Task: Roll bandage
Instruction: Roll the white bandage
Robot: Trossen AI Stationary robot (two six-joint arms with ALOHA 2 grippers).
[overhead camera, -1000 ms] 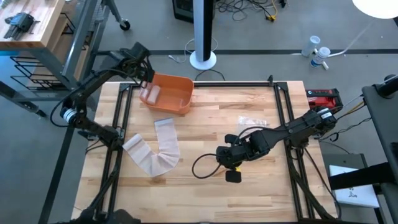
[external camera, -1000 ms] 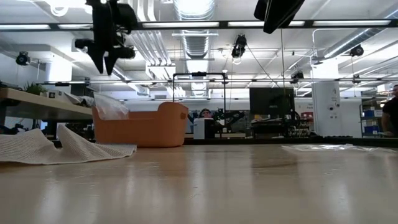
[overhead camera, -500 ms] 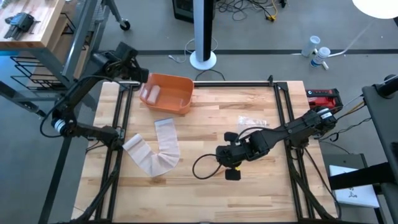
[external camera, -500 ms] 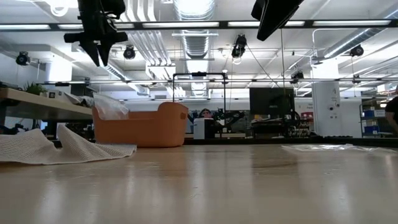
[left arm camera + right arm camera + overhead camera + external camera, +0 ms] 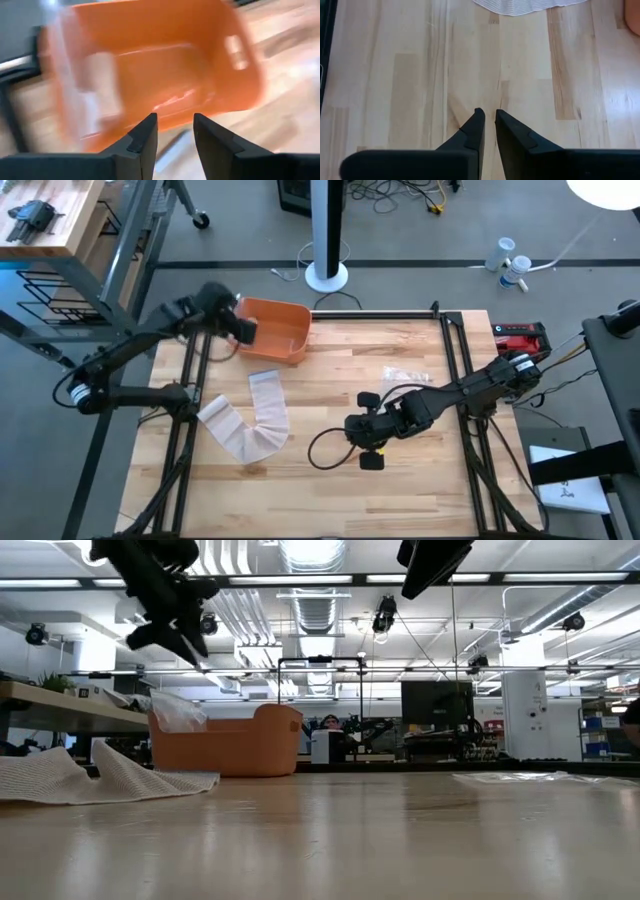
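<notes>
The bandage (image 5: 250,418) is a white mesh strip lying unrolled in a bent shape on the left half of the wooden table, also seen in the low view (image 5: 90,778) and the right wrist view (image 5: 520,6). No gripper touches it. My left gripper (image 5: 240,328) hovers open over the left end of an orange bin (image 5: 275,332), nothing between its fingers (image 5: 175,127). My right gripper (image 5: 362,442) hangs shut above bare wood near the table's middle (image 5: 488,112), to the right of the bandage.
The orange bin (image 5: 165,65) stands at the far left of the table with a clear plastic bag (image 5: 100,95) inside. A clear packet (image 5: 405,375) lies right of centre. A black cable loop (image 5: 325,448) hangs by my right gripper. A red and black device (image 5: 520,335) sits past the right rail.
My left gripper has shifted a little toward the orange bin, tipping over as it went; it is still blurred. The bandage has not moved.
</notes>
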